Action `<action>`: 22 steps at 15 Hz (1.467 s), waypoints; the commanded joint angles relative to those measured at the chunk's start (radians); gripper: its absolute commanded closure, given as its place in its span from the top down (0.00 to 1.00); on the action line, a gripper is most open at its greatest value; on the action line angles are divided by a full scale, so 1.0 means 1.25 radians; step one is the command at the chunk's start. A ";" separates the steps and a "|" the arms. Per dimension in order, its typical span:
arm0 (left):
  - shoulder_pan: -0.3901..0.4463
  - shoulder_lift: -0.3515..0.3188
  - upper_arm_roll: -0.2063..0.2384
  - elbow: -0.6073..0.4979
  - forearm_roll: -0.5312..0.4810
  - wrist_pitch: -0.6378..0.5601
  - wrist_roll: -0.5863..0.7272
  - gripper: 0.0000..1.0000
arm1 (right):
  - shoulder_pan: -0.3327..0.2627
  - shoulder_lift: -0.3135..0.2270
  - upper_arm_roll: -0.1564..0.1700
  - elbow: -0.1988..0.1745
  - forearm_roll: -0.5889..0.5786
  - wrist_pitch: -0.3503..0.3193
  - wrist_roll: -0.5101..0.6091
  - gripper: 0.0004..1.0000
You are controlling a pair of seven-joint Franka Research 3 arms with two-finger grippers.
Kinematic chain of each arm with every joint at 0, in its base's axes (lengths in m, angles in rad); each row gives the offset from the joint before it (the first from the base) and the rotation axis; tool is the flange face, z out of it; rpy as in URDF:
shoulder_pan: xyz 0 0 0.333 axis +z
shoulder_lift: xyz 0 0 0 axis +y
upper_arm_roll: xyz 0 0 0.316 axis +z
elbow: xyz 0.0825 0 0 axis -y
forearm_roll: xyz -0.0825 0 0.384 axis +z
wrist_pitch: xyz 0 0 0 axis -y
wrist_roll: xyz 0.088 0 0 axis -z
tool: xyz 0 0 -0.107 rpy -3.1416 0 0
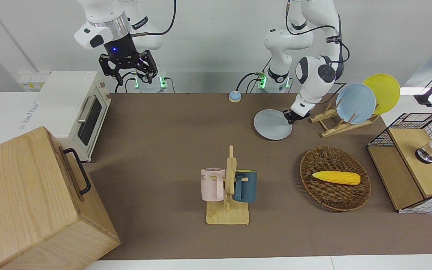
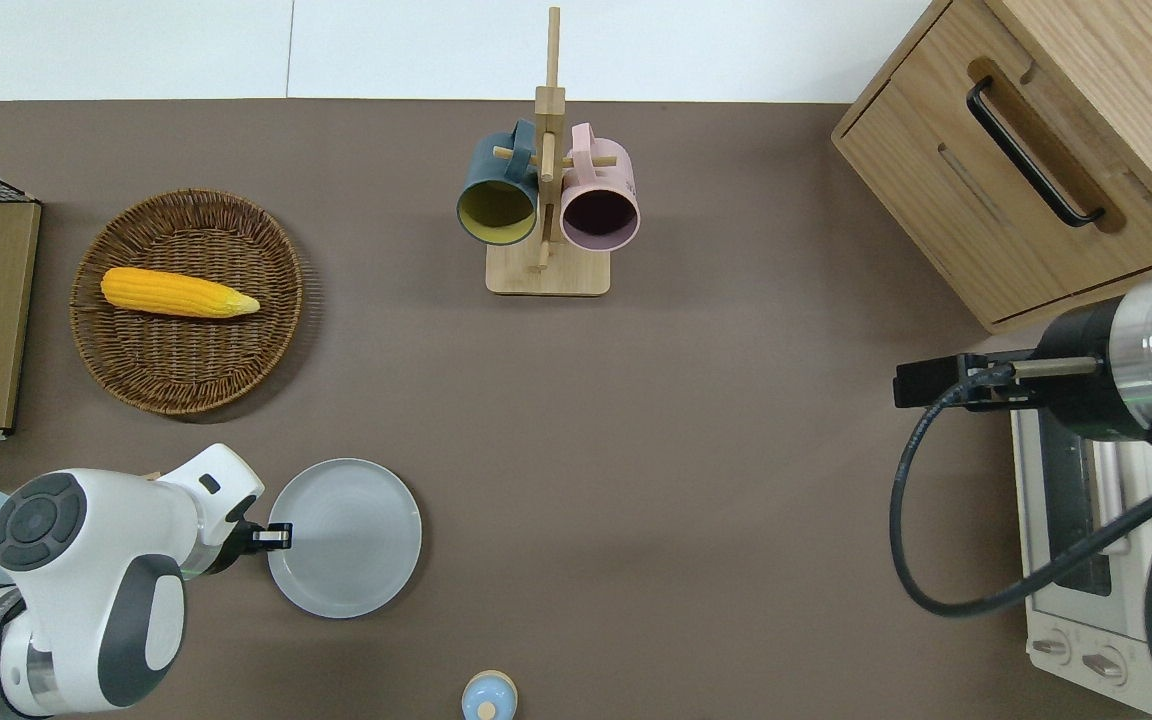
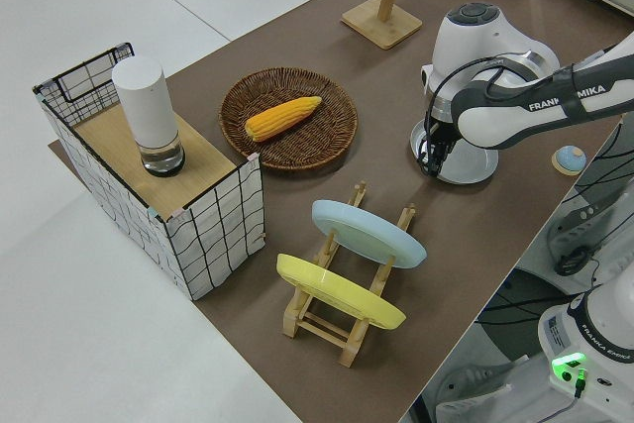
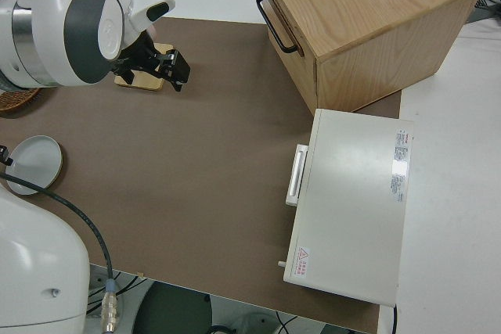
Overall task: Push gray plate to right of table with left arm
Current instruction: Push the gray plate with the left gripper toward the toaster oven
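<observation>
The gray plate (image 1: 272,125) lies flat on the brown table (image 1: 171,127), between the small bell and the plate rack; it also shows in the overhead view (image 2: 346,540) and the left side view (image 3: 474,167). My left gripper (image 1: 289,117) is low at the plate's rim, on the side toward the left arm's end of the table, with its shut fingertips touching the rim (image 2: 277,537). My right arm is parked with its gripper (image 1: 128,70) open and empty.
A wooden rack (image 1: 336,123) holds a sky-blue plate (image 1: 355,103) and a yellow plate (image 1: 383,92) beside the left gripper. A wicker basket (image 1: 335,195) with corn, a mug tree (image 1: 228,189), a bell (image 1: 234,96), a toaster oven (image 1: 77,108) and a wooden box (image 1: 32,202) stand around.
</observation>
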 commanded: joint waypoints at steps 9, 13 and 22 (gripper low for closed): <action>-0.234 0.011 0.005 -0.001 -0.053 0.042 -0.271 0.00 | -0.005 0.005 0.003 0.012 0.013 -0.004 0.002 1.00; -0.307 0.022 0.003 0.024 -0.079 0.042 -0.340 0.00 | -0.005 0.005 0.002 0.012 0.013 -0.004 0.002 1.00; -0.344 0.052 -0.085 0.057 -0.106 0.097 -0.497 0.00 | -0.005 0.005 0.002 0.012 0.013 -0.004 0.002 1.00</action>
